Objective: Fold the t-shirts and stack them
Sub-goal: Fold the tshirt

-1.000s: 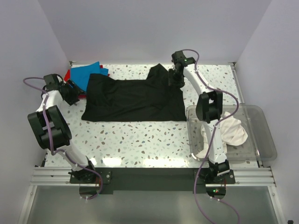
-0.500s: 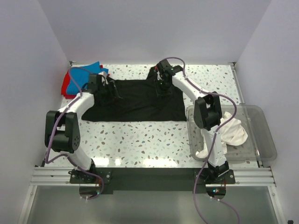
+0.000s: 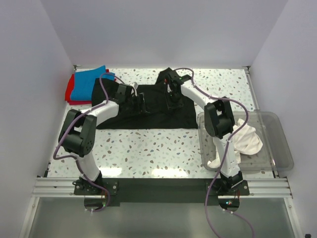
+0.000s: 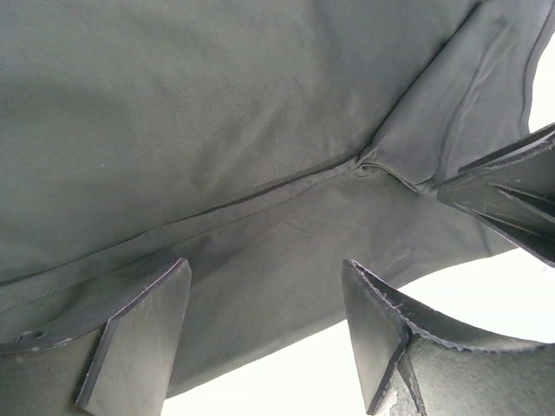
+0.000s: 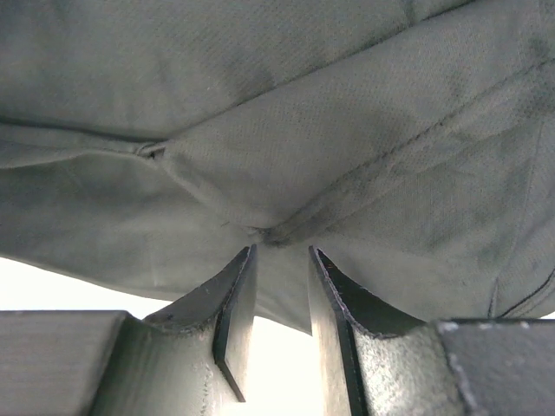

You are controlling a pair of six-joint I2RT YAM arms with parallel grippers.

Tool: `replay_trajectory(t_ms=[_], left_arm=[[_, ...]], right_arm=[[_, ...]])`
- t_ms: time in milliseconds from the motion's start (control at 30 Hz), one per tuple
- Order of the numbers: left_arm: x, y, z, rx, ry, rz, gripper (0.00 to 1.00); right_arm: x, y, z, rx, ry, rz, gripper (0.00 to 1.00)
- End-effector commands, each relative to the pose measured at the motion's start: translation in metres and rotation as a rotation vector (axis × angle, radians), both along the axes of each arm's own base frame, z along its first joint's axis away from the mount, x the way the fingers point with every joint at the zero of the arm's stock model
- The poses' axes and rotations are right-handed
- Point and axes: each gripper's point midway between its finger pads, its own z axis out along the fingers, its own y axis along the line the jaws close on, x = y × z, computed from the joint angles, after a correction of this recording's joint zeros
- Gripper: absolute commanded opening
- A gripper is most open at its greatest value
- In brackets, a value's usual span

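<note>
The black t-shirt (image 3: 148, 111) lies spread at the back middle of the table, its sides drawn inward. My left gripper (image 3: 144, 102) hovers low over its middle; in the left wrist view it (image 4: 264, 269) is open, with black cloth (image 4: 217, 130) beyond the fingers and its edge between them. My right gripper (image 3: 173, 97) is on the shirt's upper right; in the right wrist view it (image 5: 283, 251) is nearly closed, over a puckered fold of black cloth (image 5: 347, 156). The blue shirt (image 3: 86, 82) lies on the red shirt (image 3: 71, 93) at the back left. White shirts (image 3: 246, 139) lie in the bin.
The clear plastic bin (image 3: 280, 153) stands at the right edge of the table beside the right arm. White walls close in the back and both sides. Speckled tabletop (image 3: 148, 148) shows in front of the black shirt.
My left arm swung from the far left edge in over the black shirt. My right gripper moved toward the front of the table and slightly left, and the shirt's sides came inward.
</note>
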Motion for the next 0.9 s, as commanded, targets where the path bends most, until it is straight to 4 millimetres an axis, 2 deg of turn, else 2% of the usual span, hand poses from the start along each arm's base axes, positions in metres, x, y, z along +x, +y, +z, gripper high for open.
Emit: replay_trajectory(t_ms=[0, 300, 467, 533, 700, 867], left_arm=[[0.014, -0.016, 0.01, -0.042, -0.06, -0.016, 0.75], [-0.01, -0.027, -0.02, -0.029, -0.002, -0.052, 0.75], [-0.021, -0.02, -0.029, -0.013, 0.013, -0.045, 0.75], [-0.025, -0.018, -0.031, -0.008, 0.018, -0.048, 0.75], [-0.03, -0.015, -0.04, 0.009, 0.033, -0.055, 0.75], [-0.031, -0.012, -0.046, 0.03, 0.039, -0.057, 0.76]], right_arm=[[0.003, -0.001, -0.01, -0.022, -0.003, -0.01, 0.34], [0.003, 0.001, -0.025, -0.029, 0.027, -0.011, 0.32], [0.006, -0.001, -0.02, -0.038, 0.008, -0.017, 0.13], [0.007, -0.001, -0.015, -0.042, 0.0, -0.019, 0.1], [0.012, -0.002, -0.002, -0.053, -0.013, -0.016, 0.11], [0.012, -0.002, 0.002, -0.058, -0.016, -0.002, 0.16]])
